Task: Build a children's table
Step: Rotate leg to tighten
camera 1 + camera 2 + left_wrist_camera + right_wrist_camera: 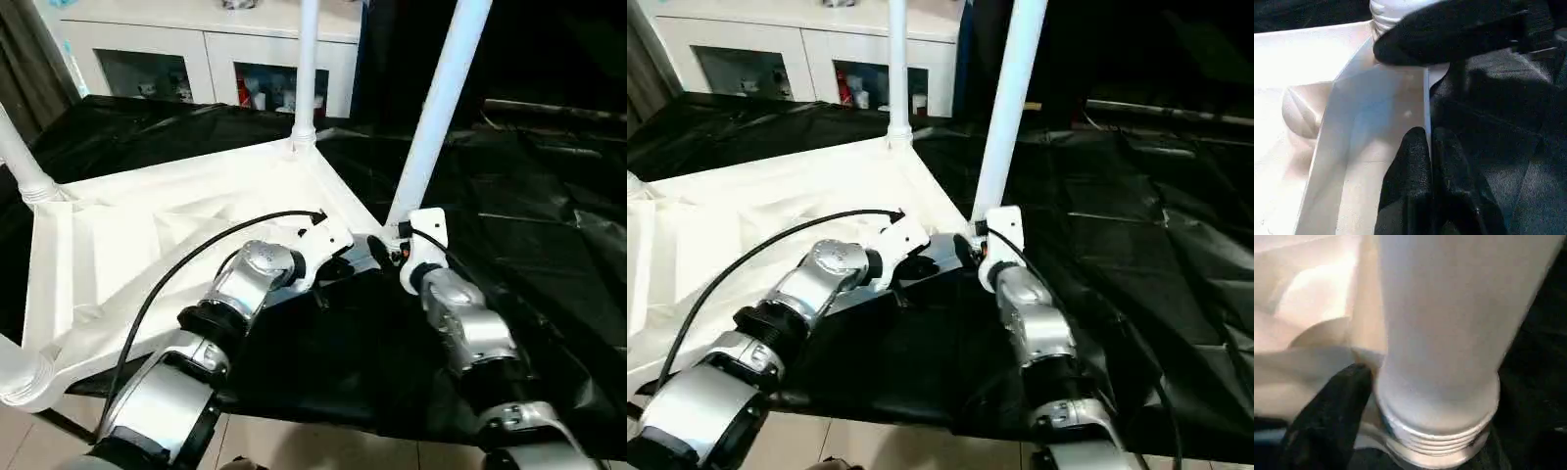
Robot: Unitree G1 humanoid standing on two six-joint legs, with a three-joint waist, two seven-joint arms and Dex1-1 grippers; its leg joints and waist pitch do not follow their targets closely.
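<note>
The children's table, a white plastic rectangular tabletop (167, 235) lying upside down on a crumpled black plastic sheet (529, 225), has long white tubular legs standing up from its round corner sockets. The leg in hand (436, 108) rises directly in front of the right gripper (392, 245), its ribbed threaded collar (1437, 431) sitting just above the corner socket. One black finger (1327, 416) of that gripper lies against the collar's side; the other is hidden behind the tube, so the frames do not settle whether the tube is clasped or released. The left gripper (1427, 161) has its two fingers pressed together, their tips resting at the tabletop's upturned rim, just short of the right gripper's finger crossing beyond them.

The step looks like seating this leg. To do it well, the left fingers should keep the rim pinned while the right fingers grasp low, just above the collar, and turn the tube squarely so the thread does not cross.

Count: one tabletop, four legs at least partly visible, two grippers, one white cabinet with glass doors (206, 59) well beyond the fingers.
</note>
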